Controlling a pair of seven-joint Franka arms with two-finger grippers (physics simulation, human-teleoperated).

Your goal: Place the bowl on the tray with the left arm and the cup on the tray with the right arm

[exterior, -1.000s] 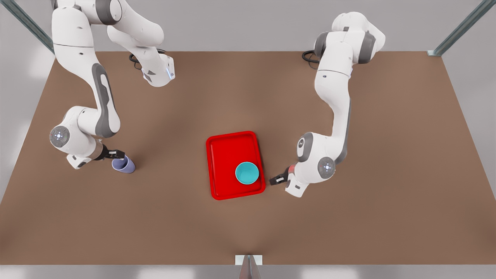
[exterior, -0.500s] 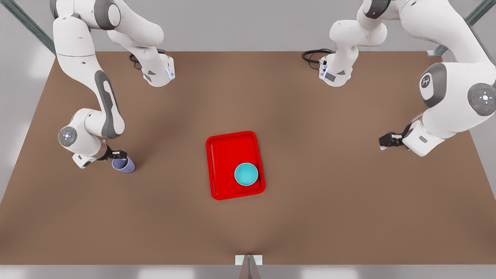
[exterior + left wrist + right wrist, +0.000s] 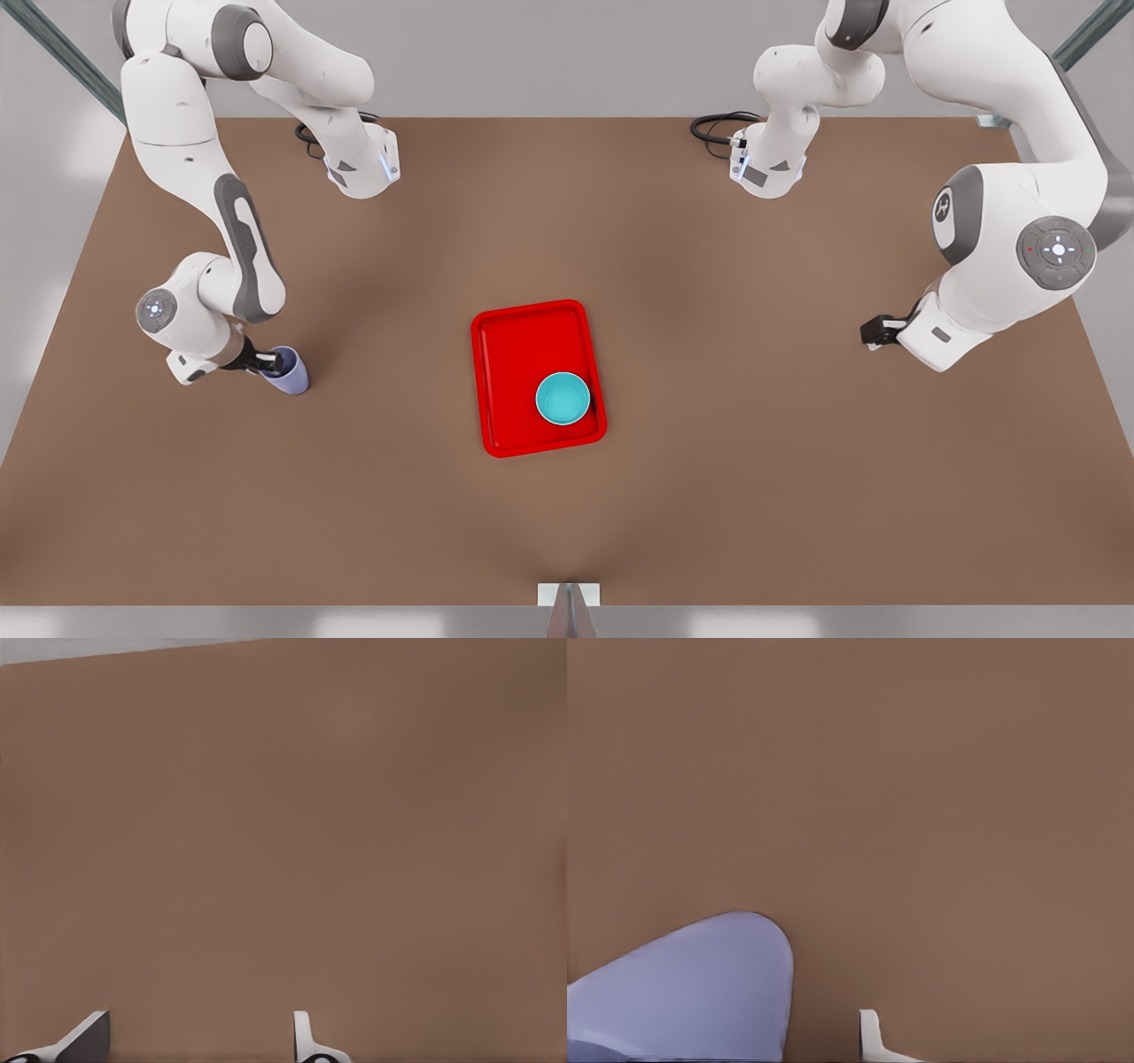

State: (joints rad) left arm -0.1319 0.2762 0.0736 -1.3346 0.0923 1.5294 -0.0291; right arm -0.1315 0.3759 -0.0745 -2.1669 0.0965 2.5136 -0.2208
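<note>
Front view: brown table [image 3: 709, 496], perhaps matte.

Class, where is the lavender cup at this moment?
In the front view, the cup stands on the table at the front view's left, apart from the red tray, with the right gripper at its rim.

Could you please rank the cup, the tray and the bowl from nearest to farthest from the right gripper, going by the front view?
From the right gripper, at the front view's left:
1. The cup, right at the fingertips.
2. The tray, mid-table; its near rim comes first.
3. The bowl, in the tray's far corner.

The left gripper waits at the front view's right.
</note>
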